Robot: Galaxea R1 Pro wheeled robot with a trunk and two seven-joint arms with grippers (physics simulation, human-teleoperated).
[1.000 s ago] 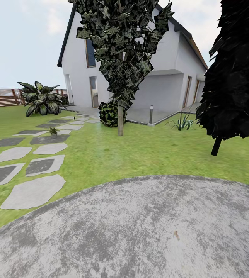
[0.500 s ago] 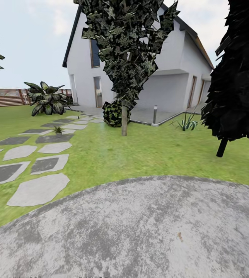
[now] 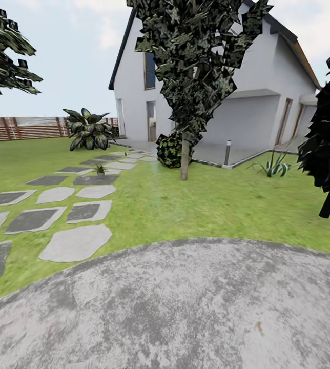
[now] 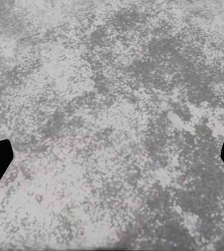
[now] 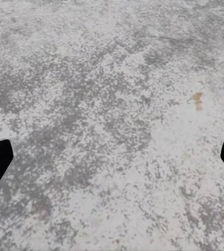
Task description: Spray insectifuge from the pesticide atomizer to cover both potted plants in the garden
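I see both hands spread wide and empty: left hand (image 4: 112, 157), right hand (image 5: 112, 157), over the patio (image 3: 185, 307). One potted plant (image 3: 100, 169) sits at 11 o'clock among stepping stones (image 3: 75, 243).

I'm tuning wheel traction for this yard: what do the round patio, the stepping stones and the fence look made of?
The round patio looks like rough concrete or cast stone: mottled grey, matte, grainy. The stepping stones look like flat-cut natural stone, irregular slabs in light and dark grey. The fence seems to be brown wooden slats, though it is too distant to be sure.
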